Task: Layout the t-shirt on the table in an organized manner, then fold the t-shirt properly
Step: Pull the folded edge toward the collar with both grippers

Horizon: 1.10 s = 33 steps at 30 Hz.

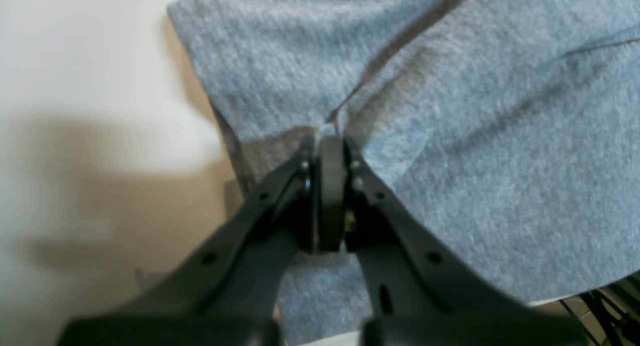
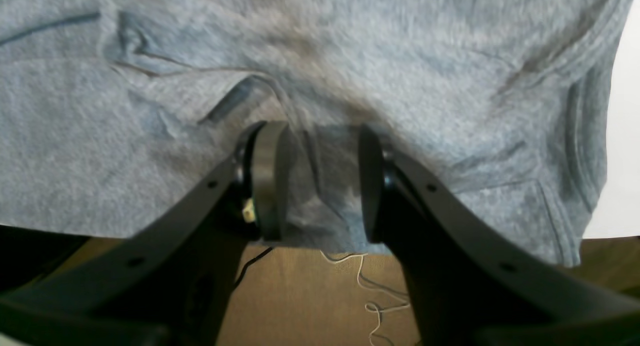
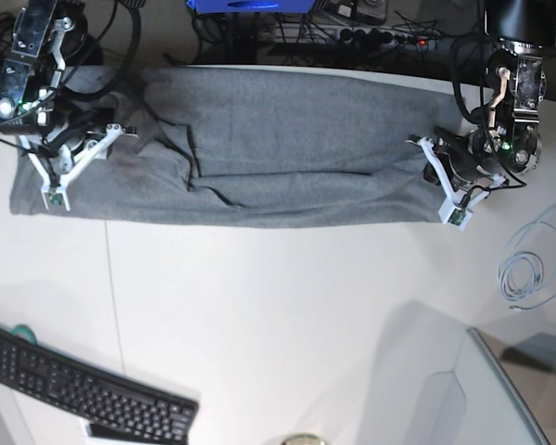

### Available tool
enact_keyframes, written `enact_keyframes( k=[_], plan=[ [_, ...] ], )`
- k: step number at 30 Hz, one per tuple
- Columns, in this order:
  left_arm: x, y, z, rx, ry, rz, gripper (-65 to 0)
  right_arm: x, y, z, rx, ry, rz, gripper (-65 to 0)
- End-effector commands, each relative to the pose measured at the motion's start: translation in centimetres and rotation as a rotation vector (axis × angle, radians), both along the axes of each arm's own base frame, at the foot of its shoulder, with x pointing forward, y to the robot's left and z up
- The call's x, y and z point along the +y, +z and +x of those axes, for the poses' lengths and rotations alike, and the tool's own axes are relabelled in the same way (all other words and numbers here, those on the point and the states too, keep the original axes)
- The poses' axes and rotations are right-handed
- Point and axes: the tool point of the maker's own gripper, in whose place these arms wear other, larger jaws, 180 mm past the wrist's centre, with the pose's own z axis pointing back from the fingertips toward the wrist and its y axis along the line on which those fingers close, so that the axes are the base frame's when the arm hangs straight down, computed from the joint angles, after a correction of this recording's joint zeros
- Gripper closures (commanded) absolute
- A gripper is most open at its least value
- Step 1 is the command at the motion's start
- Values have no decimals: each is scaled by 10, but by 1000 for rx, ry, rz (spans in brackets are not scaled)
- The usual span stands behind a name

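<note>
I see the t-shirt (image 3: 259, 153) stretched as a long band across the top of the table (image 3: 287, 306). My left gripper (image 1: 331, 136) pinches its right-end edge; my right gripper (image 2: 317, 181) stands spread over its left end. Bare tabletop fills the frame's middle above the keyboard (image 3: 83, 389).

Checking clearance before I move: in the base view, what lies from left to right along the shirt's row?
right gripper → t-shirt → left gripper → coiled cable
</note>
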Motion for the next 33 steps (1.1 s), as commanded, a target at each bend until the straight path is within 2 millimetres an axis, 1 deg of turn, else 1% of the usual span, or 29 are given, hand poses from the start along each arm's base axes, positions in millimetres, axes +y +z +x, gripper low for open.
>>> enact_keyframes(
  k=[1,4,6,8,9,11,12,14,15,16,18,20,22,23,24,25,26,28,29,30,31,32,33],
  plan=[
    [5,10,9,-35,-5,12,0,-2,6,7,-31,-3,-6,-218],
    [5,10,9,-33,-5,12,0,-2,6,7,-31,-3,-5,-218],
    [7,8,5,-24,-6,15,0,-2,6,13,-54,-5,-4,-219],
    [10,10,5,-28,-11,26,0,-3,-3,18,-70,-9,3,-219],
    [12,11,5,-28,-12,30,0,-8,-7,23,-85,-9,-3,-219],
    [12,11,4,-26,-12,32,0,-11,-21,27,-84,-14,4,-219],
    [13,11,4,-26,-11,33,0,-17,-26,29,-85,-24,2,-216],
    [19,10,-1,-17,-8,45,0,-22,-33,34,-90,-29,2,-216],
    [22,10,-2,-14,-8,51,-35,-25,-35,35,-94,-29,-4,-216],
    [25,11,-3,-11,-9,59,-91,-28,-33,38,-108,-28,-11,-216],
    [29,14,-2,-16,-12,68,-234,-29,-29,42,-135,-28,-16,-216],
    [29,19,-1,-30,-28,79,-402,-31,-24,46,-163,-27,-23,-216],
    [29,30,0,-56,-46,91,-527,-31,-20,49,-179,-26,-27,-215],
    [28,36,1,-75,-45,92,-569,-31,-18,50,-185,-26,-29,-215],
    [30,44,2,-100,-43,97,-599,-31,-18,50,-186,-26,-30,-215],
    [31,53,3,-125,-36,99,-611,-31,-17,51,-189,-26,-30,-215],
    [32,62,2,-152,-30,101,-607,-33,-16,52,-192,-26,-34,-215],
    [35,77,-7,-183,-27,116,-607,-46,-13,53,-194,-17,-66,-213],
    [34,79,-14,-183,-24,115,-597,-51,-12,54,-196,-15,-79,-213],
    [31,76,-25,-170,-12,104,-559,-56,-10,56,-213,-12,-91,-207],
    [30,70,-35,-150,0,96,-500,-61,-8,59,-234,-9,-105,-183],
    [27,62,-46,-126,13,85,-388,-68,-4,62,-255,-4,-122,-129],
    [26,56,-53,-110,29,75,-263,-72,-4,63,-262,-3,-130,-69]
  ],
)
